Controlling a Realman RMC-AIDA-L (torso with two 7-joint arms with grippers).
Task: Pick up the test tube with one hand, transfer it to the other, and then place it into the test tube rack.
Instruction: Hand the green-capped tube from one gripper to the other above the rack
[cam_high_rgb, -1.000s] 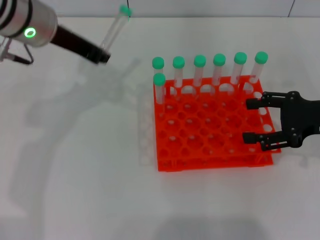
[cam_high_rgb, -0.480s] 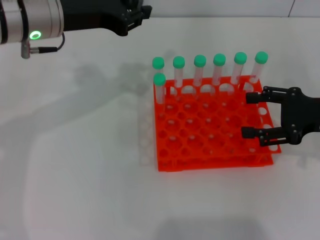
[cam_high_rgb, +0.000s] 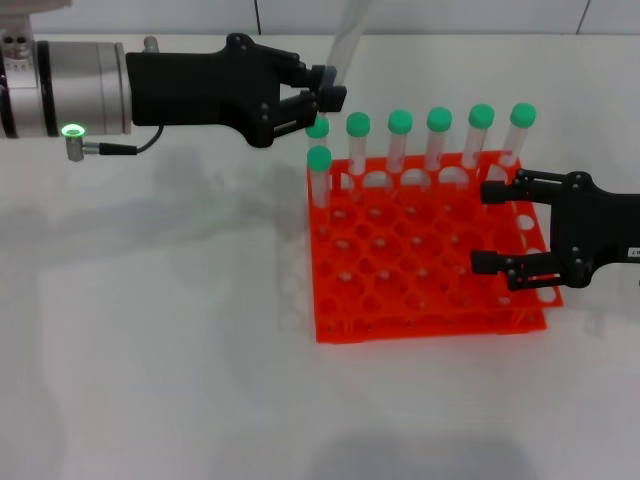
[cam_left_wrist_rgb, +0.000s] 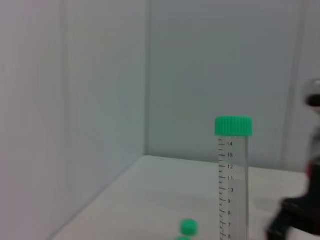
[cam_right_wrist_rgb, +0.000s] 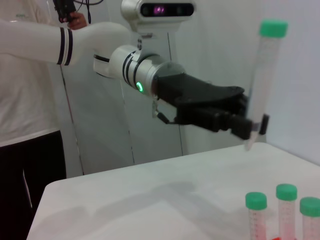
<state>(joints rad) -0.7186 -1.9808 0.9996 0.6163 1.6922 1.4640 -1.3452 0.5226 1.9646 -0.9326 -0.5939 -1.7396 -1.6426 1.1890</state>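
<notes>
My left gripper (cam_high_rgb: 328, 98) is shut on the lower end of the test tube (cam_high_rgb: 350, 35), just behind the back left corner of the orange test tube rack (cam_high_rgb: 400, 300). The tube stands upright and its cap is past the top edge of the head view. The right wrist view shows the left gripper (cam_right_wrist_rgb: 250, 127) holding the clear tube (cam_right_wrist_rgb: 264, 75) by its lower end, green cap up. The left wrist view shows the tube (cam_left_wrist_rgb: 233, 180) upright. My right gripper (cam_high_rgb: 493, 227) is open and empty over the rack's right side.
Several green-capped tubes (cam_high_rgb: 400, 135) stand in the rack's back row, and one more (cam_high_rgb: 318, 170) stands at the left in the second row. They also show in the right wrist view (cam_right_wrist_rgb: 286, 200). The rack sits on a white table (cam_high_rgb: 150, 330).
My left arm has swung from the far left toward the rack's back left corner with the tube in it. My right gripper has shifted slightly left over the rack.
</notes>
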